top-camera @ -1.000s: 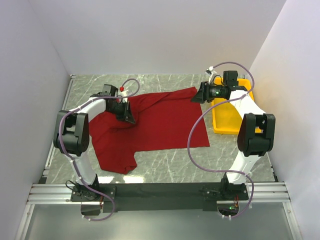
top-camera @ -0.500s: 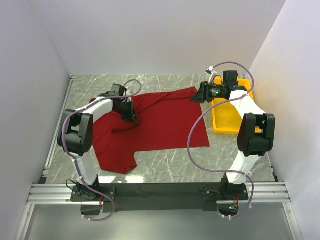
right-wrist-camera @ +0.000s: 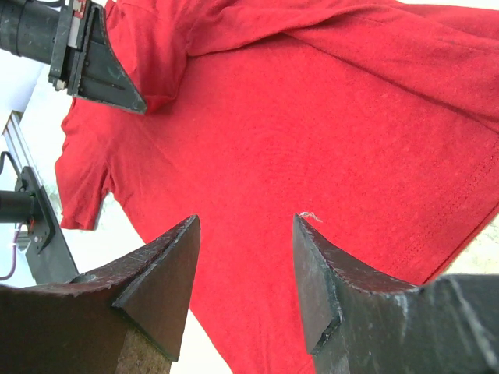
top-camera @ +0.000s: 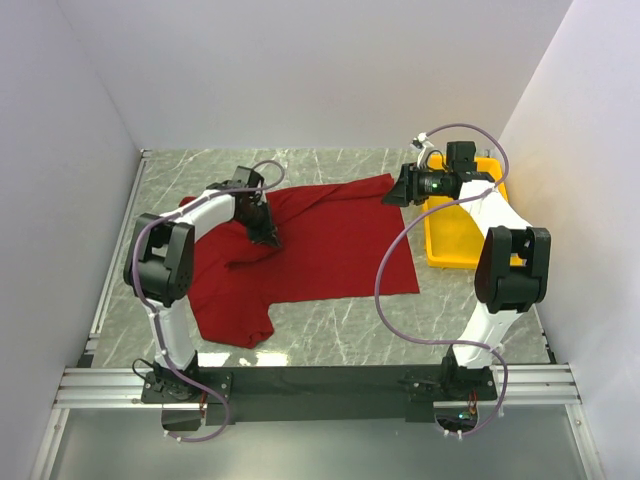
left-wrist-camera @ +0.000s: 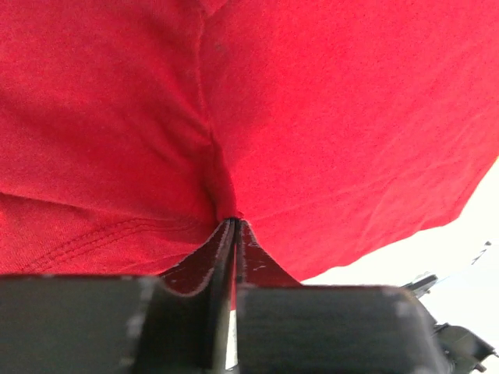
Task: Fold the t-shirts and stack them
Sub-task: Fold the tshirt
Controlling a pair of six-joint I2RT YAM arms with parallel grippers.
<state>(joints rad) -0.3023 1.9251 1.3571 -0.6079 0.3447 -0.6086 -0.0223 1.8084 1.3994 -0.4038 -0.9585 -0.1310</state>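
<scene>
since a second ago your left arm (top-camera: 205,212) has swung its elbow inward, toward the middle of the grey marbled worktop (top-camera: 350,335). the left fingers (left-wrist-camera: 235,226) have drawn their pinch of cloth a little to the right along with it. your right arm (top-camera: 510,265) has not shifted at all.

your left fingers are pressed fully together on the dark red short-sleeved cloth t-shirt (top-camera: 330,250). in the left wrist view the two tips meet with a tuck of fabric nipped between them, and a crease runs up and away from that spot. from above, the pinch sits on the shirt's far left part, where the cloth bunches into a low ridge.

your right fingers (top-camera: 390,193) stand well apart and have hold of nothing. they hang over the shirt's far right corner, tips pointing left. in the right wrist view you see red cloth through the gap between them, with the left fingers at the upper left of that picture.

the t-shirt lies on the worktop between your two arms, mostly spread flat. its far edge is turned over into a band that slants toward the far right corner. one sleeve sticks out at the near left, close to the left arm's base. the shirt's right edge lies near the yellow plastic tray (top-camera: 445,243), which sits at the right side of the worktop under your right arm.
</scene>
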